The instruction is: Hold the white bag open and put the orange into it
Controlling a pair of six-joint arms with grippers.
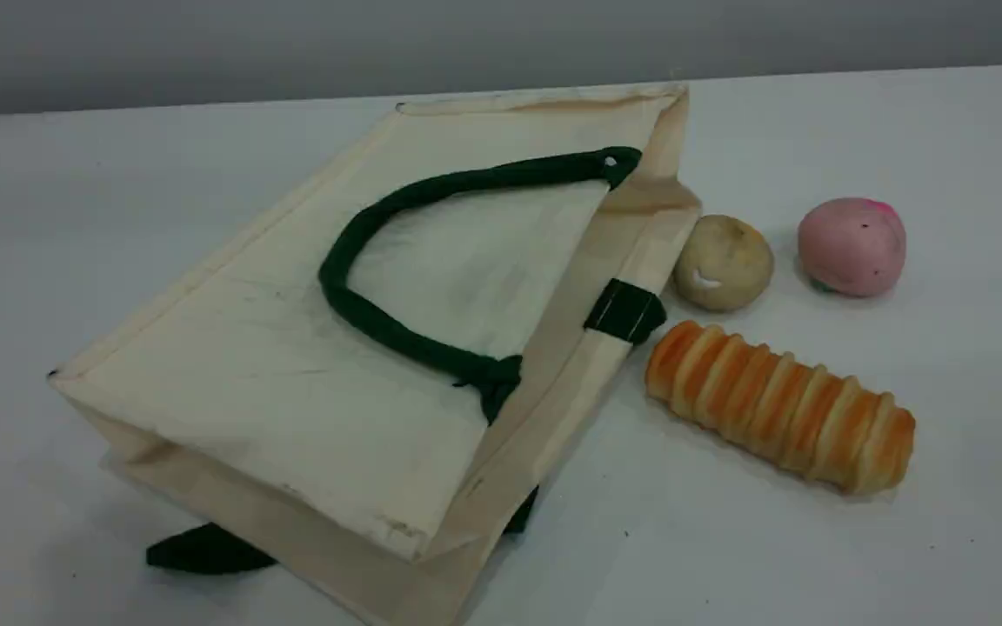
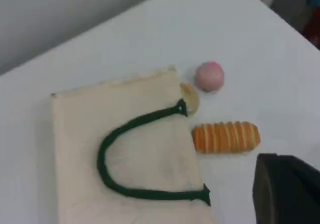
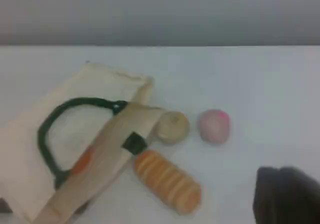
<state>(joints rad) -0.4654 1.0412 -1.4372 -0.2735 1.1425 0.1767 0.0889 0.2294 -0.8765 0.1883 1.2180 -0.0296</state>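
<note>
The white bag (image 1: 310,365) lies flat on the table with its mouth toward the right and one green handle (image 1: 362,322) curled on top. It also fills the lower left of the left wrist view (image 2: 135,134) and the left of the right wrist view (image 3: 75,134). A blurred orange patch, which looks like the orange (image 3: 82,160), shows inside the bag's mouth in the right wrist view; the scene view hides it. Neither arm appears in the scene view. My left gripper (image 2: 286,186) and right gripper (image 3: 285,194) show as dark tips high above the table, shut and holding nothing.
Right of the bag's mouth lie a round beige ball (image 1: 723,263), a pink peach-like ball (image 1: 851,246) and a long orange-striped bread loaf (image 1: 781,407). A second green handle (image 1: 205,549) pokes out under the bag at the front left.
</note>
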